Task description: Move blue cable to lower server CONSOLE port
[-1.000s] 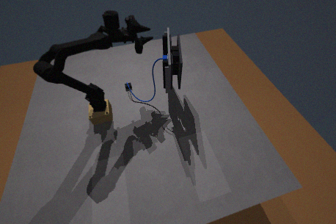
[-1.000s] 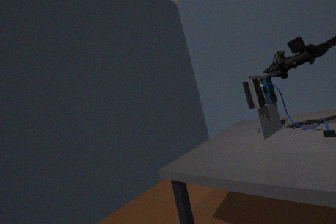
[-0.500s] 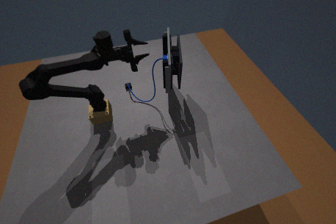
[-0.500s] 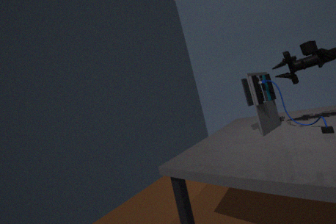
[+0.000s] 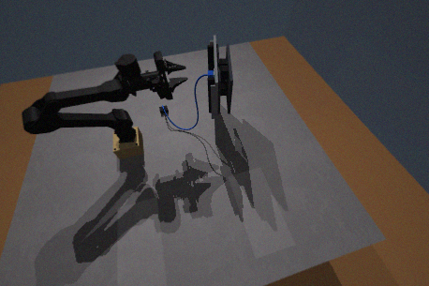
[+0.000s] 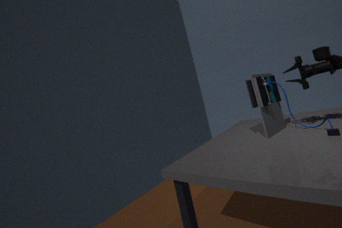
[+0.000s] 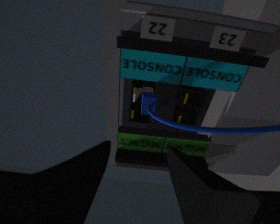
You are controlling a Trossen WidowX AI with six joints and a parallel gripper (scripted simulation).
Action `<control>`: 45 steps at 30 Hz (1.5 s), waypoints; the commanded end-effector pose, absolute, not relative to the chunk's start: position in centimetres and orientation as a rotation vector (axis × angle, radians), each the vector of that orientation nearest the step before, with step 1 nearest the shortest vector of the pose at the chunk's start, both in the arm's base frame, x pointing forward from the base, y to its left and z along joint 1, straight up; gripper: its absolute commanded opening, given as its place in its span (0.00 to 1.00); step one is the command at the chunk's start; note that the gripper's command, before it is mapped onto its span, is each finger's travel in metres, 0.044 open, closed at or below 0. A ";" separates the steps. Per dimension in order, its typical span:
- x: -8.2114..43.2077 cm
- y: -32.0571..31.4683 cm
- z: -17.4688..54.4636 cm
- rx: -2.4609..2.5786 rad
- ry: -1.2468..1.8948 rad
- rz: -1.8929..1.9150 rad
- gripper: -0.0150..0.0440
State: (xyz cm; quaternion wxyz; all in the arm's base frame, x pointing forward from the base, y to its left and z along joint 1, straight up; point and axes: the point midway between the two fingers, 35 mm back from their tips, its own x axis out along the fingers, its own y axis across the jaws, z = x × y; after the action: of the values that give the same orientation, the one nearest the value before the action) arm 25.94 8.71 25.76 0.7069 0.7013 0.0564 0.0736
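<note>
One tabletop, matt grey, flat, straight-edged (image 5: 323, 226) (image 6: 224, 165), on a dark leg (image 6: 185, 202). Directly on it: one yellowish block-shaped base (image 5: 136, 150); one upright pale-grey panel stand (image 6: 273, 120); one small black block (image 5: 162, 111) (image 6: 333, 132), seemingly resting flat, the dim light leaving its exact shape unclear.
</note>
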 end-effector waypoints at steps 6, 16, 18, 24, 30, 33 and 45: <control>31.2 8.4 25.4 1.569 0.134 0.162 0.66; 32.1 8.3 25.4 1.569 0.133 0.163 0.66; 32.4 8.3 25.4 1.569 0.133 0.163 0.66; 33.3 8.3 25.6 1.568 0.133 0.163 0.66; 34.3 8.2 25.7 1.568 0.132 0.164 0.66; 34.7 8.2 25.7 1.568 0.132 0.164 0.66; 36.6 8.0 25.7 1.568 0.130 0.165 0.66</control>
State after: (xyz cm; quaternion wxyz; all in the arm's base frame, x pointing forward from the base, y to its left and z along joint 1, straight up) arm 35.93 8.09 25.33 0.7060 0.7020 0.0616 0.0704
